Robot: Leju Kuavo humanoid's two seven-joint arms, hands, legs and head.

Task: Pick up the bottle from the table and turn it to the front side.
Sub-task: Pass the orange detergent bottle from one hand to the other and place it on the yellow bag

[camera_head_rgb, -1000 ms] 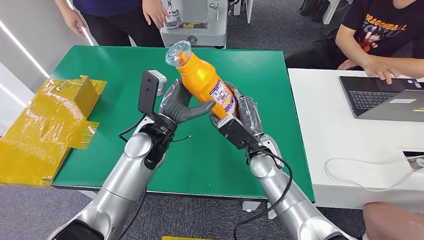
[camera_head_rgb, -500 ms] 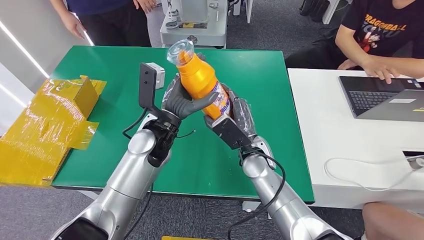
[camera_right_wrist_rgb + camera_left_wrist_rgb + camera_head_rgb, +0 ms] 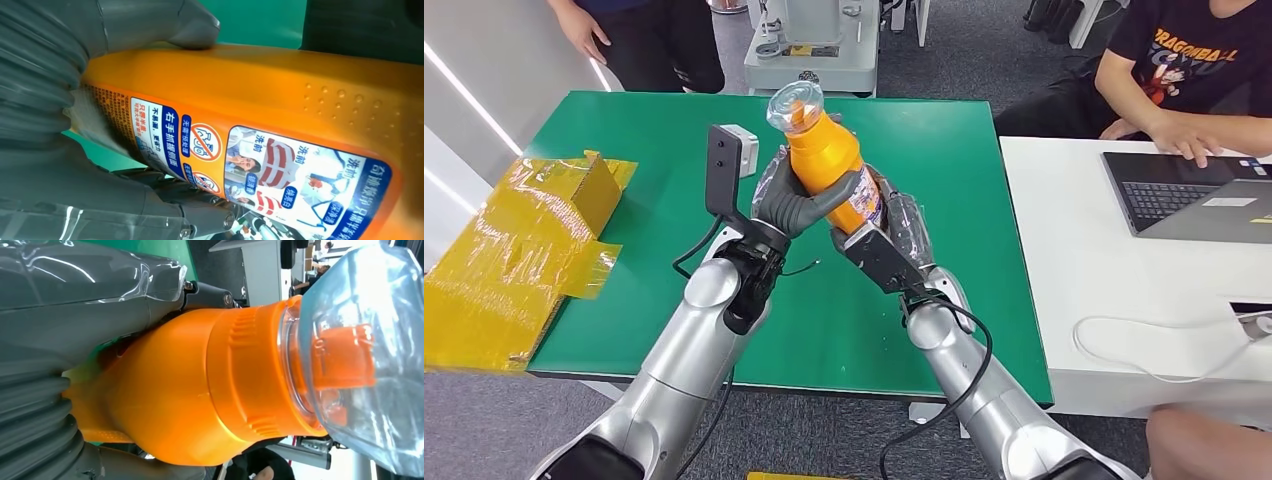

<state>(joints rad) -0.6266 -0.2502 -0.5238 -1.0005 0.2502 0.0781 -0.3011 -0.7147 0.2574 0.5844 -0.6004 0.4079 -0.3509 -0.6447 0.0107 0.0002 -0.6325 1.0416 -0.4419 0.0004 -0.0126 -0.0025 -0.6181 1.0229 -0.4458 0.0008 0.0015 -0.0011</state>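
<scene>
The bottle (image 3: 824,160) is off the table (image 3: 944,290), held above its middle; the left hand (image 3: 799,205) and right hand (image 3: 879,235) both clasp its body; lifting looks done, turning remains.

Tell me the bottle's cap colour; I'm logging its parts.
The bottle has a clear see-through cap over an orange nozzle, best shown in the left wrist view.
</scene>
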